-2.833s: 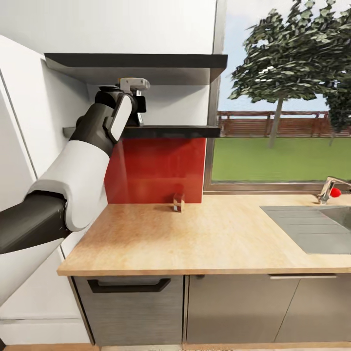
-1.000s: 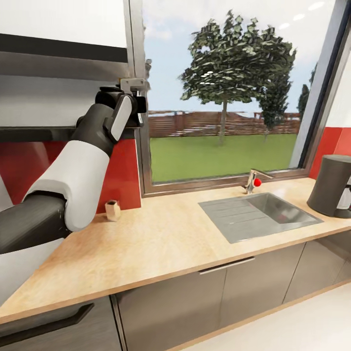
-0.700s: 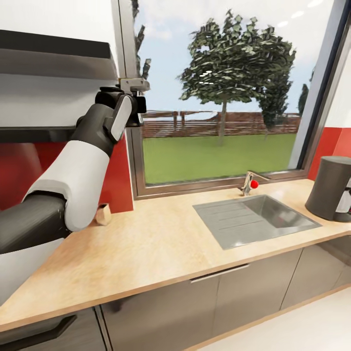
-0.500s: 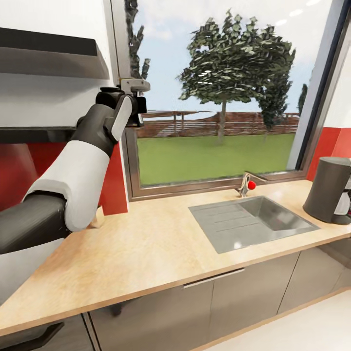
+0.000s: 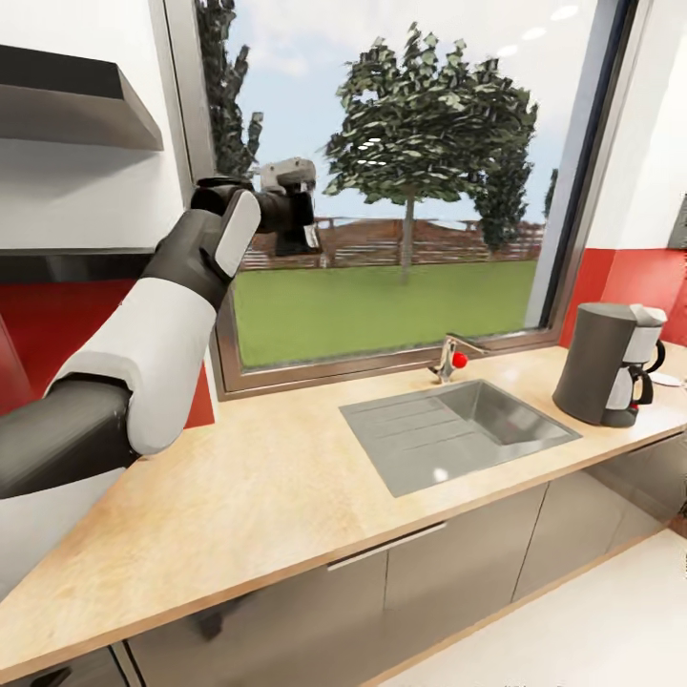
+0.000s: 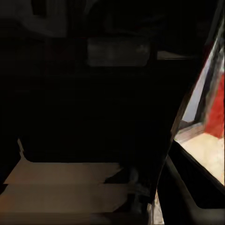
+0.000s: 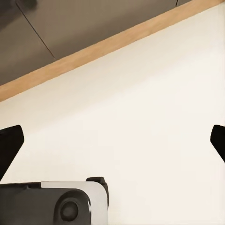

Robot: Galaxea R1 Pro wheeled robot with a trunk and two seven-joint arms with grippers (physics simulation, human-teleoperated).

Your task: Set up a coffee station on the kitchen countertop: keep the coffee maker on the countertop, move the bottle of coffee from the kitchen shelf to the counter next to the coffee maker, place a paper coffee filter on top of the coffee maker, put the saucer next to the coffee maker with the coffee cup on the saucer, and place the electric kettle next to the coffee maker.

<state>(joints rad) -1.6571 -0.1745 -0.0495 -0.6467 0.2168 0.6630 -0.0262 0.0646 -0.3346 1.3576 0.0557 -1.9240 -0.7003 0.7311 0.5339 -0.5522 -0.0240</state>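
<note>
My left arm is raised in front of the window, and my left gripper (image 5: 292,204) is shut on a small dark jar, the bottle of coffee (image 5: 298,239). In the left wrist view the dark bottle of coffee (image 6: 93,108) sits close up between the fingers. The coffee maker (image 5: 609,364) stands on the kitchen countertop (image 5: 277,482) at the far right, its white carafe facing right. The kitchen shelf (image 5: 72,100) is at upper left, behind the arm. My right gripper (image 7: 112,143) is open, low above the pale floor.
A steel sink (image 5: 458,431) with a red-knobbed tap (image 5: 450,358) is set into the worktop between my left arm and the coffee maker. A small flat white thing (image 5: 668,380) lies just right of the coffee maker. Grey cabinets (image 5: 458,563) run below the counter.
The whole view has swung right along the counter, so the shelves slid left and the coffee maker came fully into sight. The left gripper now reaches a little further right in the view.
</note>
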